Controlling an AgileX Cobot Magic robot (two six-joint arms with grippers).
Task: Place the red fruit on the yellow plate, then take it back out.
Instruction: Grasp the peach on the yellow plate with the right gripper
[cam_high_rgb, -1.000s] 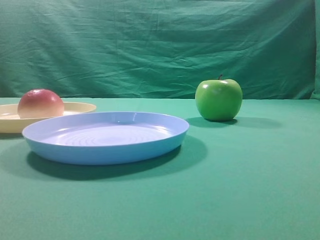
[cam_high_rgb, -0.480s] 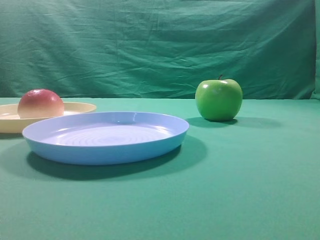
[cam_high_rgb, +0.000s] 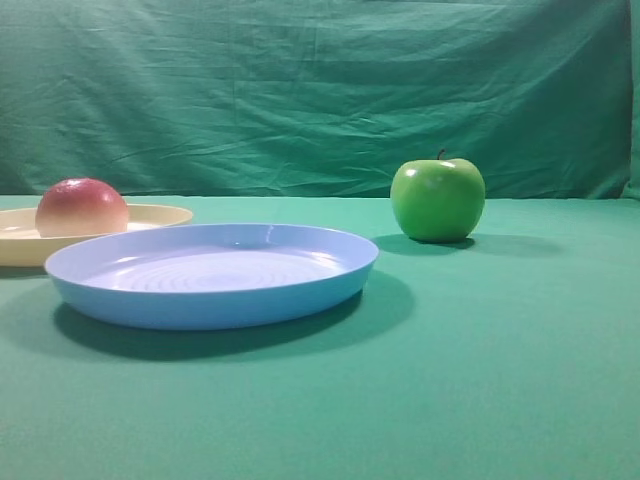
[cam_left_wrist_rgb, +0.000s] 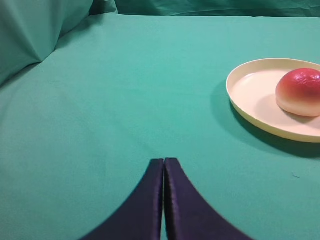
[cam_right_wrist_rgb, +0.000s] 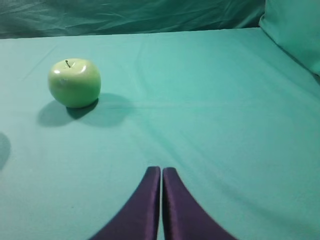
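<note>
The red fruit (cam_high_rgb: 81, 207) (cam_left_wrist_rgb: 300, 92) rests on the yellow plate (cam_high_rgb: 150, 215) (cam_left_wrist_rgb: 250, 95) at the far left of the exterior view. In the left wrist view the plate lies up and to the right of my left gripper (cam_left_wrist_rgb: 164, 161), which is shut with nothing between its dark fingers, well short of the plate. My right gripper (cam_right_wrist_rgb: 161, 169) is also shut and empty, low over bare cloth. Neither gripper shows in the exterior view.
A light blue plate (cam_high_rgb: 330, 275) sits in front of the yellow one. A glossy green apple (cam_high_rgb: 437, 199) (cam_right_wrist_rgb: 74, 82) stands at the right, far up-left of the right gripper. Green cloth (cam_high_rgb: 320, 90) covers the table and hangs as a backdrop.
</note>
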